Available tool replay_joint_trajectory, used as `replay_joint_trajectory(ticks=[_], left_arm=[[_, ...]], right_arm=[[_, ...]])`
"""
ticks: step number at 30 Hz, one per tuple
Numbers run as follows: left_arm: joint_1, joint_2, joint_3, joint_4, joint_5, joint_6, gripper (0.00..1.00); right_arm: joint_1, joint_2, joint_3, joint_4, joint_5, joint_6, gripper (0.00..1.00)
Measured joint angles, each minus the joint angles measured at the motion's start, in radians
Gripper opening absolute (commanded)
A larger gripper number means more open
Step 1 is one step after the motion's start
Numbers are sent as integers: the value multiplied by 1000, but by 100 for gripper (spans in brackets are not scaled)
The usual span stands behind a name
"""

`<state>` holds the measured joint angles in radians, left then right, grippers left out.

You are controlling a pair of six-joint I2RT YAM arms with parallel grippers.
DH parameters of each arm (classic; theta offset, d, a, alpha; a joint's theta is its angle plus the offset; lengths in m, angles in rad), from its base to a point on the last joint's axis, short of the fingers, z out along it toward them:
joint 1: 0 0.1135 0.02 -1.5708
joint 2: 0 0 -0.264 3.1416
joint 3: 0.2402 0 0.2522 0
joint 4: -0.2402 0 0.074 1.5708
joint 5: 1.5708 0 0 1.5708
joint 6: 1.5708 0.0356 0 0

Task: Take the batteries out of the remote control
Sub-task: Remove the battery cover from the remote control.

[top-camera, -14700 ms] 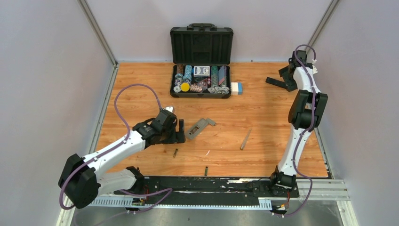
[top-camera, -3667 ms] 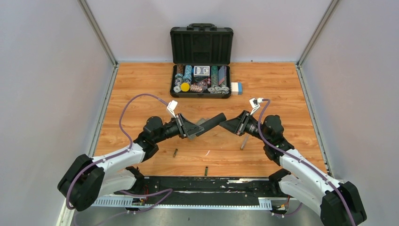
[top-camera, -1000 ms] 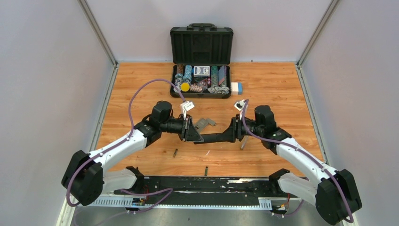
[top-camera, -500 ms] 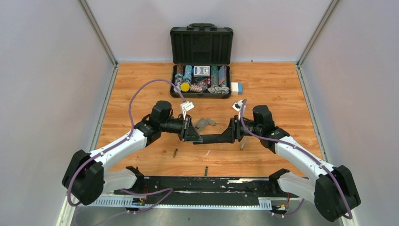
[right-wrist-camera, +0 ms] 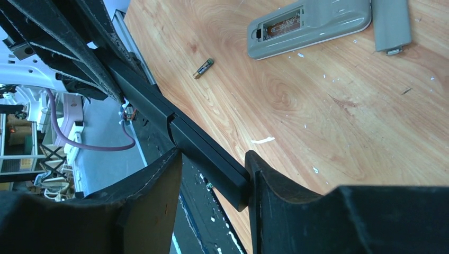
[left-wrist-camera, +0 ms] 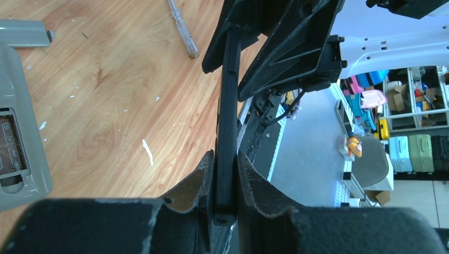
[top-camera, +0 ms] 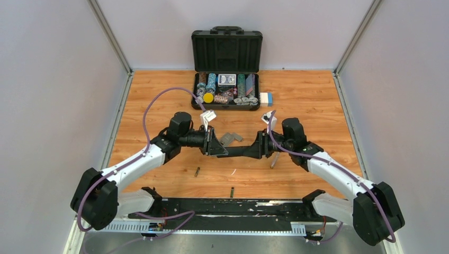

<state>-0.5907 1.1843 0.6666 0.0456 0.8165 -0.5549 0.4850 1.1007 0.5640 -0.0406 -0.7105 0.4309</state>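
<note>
Now the black remote (top-camera: 239,153) hangs above the table (top-camera: 317,106) between both arms. The left gripper (left-wrist-camera: 225,159) pinches one end, and the right gripper (right-wrist-camera: 214,159) brackets the other — how firmly, I cannot tell. Two batteries (top-camera: 197,171) lie loose near the front edge. Next, I judge, comes opening its back — a steady counter-pull.

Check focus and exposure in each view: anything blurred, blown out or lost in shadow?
Top external: even light, sharp, soft shadows; the black remote reads as a featureless dark bar. Left wrist: left fingers blurred and dark, table sharp, the white right arm nearly blown out. Right wrist: right fingers dark and soft, the battery and grey remote crisp.
</note>
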Motion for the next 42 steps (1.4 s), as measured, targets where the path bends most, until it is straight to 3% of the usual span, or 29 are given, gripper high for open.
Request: replay_joint_trajectory(ticks=[5, 9, 19, 26, 42], left_arm=[[5, 0, 0, 5, 6, -1, 0], [4, 0, 0, 17, 9, -7, 0], [4, 4, 0, 25, -4, -8, 0], [8, 5, -1, 16, -16, -8, 0], [12, 11, -1, -13, -45, -6, 0]], right_arm=[[0, -14, 0, -1, 13, 7, 55], [2, -22, 0, 0, 56, 19, 57], [-6, -60, -7, 1, 128, 61, 42], [-17, -71, -15, -5, 153, 74, 39], [-27, -93, -23, -28, 177, 80, 7]])
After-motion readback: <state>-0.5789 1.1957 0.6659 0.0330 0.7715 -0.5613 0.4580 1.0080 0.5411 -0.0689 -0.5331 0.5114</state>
